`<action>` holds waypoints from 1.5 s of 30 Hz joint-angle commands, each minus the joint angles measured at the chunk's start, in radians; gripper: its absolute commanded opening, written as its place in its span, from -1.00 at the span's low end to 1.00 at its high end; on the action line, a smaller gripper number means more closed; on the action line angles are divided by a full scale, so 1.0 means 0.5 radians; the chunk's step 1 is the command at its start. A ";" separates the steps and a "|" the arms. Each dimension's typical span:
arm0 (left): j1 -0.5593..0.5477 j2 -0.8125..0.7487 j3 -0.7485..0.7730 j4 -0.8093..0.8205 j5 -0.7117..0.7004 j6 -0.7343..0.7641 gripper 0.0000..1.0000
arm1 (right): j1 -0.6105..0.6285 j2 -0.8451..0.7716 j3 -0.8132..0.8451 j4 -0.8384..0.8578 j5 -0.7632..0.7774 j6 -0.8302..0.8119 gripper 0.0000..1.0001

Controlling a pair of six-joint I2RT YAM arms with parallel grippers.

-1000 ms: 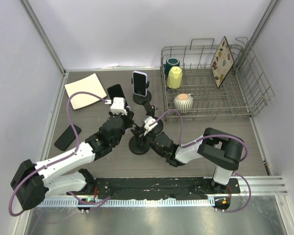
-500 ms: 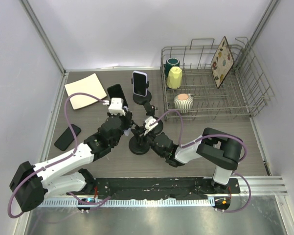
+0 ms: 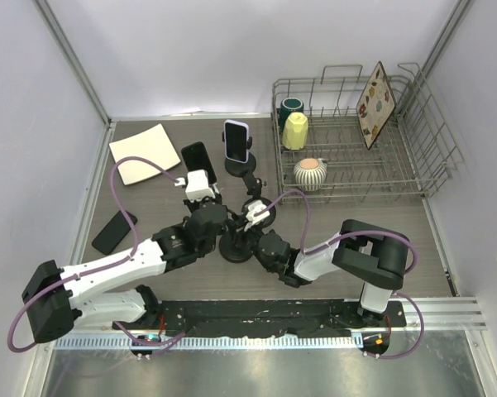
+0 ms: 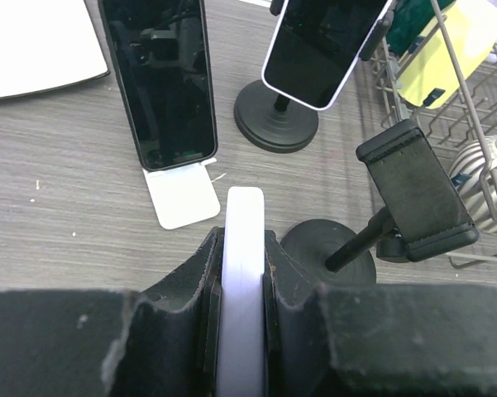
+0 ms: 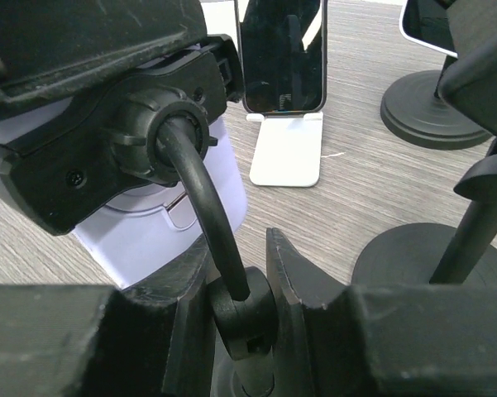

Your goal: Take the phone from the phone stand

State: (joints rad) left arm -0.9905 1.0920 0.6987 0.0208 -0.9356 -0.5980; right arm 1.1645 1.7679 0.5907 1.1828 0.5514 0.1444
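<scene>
My left gripper [image 4: 242, 240] is shut on a white phone [image 4: 244, 273], seen edge-on between its fingers. In the top view this gripper [image 3: 217, 217] sits just left of the black phone stand [image 3: 236, 246], and the phone is hidden beneath it. My right gripper [image 5: 241, 248] is shut on the stand's black ball joint [image 5: 248, 318], right beside the left gripper's body; in the top view it [image 3: 251, 234] sits at the stand's right side.
A black phone on a white stand [image 4: 161, 83], a white-cased phone on a black stand [image 4: 318, 50] and an empty black clamp stand [image 4: 413, 194] stand just beyond. A phone [image 3: 114, 231] lies flat at left, a cream pad [image 3: 145, 153] far left, a dish rack [image 3: 356, 145] right.
My left gripper has shifted slightly nearer, still holding the white phone. The right arm has barely moved.
</scene>
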 commanded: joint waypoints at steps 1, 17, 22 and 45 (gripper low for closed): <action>-0.185 0.101 0.161 -0.345 0.021 -0.488 -1.00 | -0.028 0.069 0.015 -0.153 0.299 0.165 -0.99; -0.096 0.010 0.278 -1.075 -0.117 -0.967 -1.00 | -0.013 0.041 0.021 -0.328 0.750 0.227 -0.99; 0.090 -0.082 0.278 -1.158 -0.096 -0.927 -1.00 | -0.013 0.035 0.009 -0.341 0.799 0.233 -0.99; 0.852 -0.346 0.210 -1.152 0.190 -0.489 -1.00 | -0.031 0.066 -0.089 -0.106 0.668 0.150 -0.99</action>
State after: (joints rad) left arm -0.6865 0.9806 0.7959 -0.4358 -0.5484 -1.0168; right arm 1.2026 1.7782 0.6476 1.1027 0.6857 0.2195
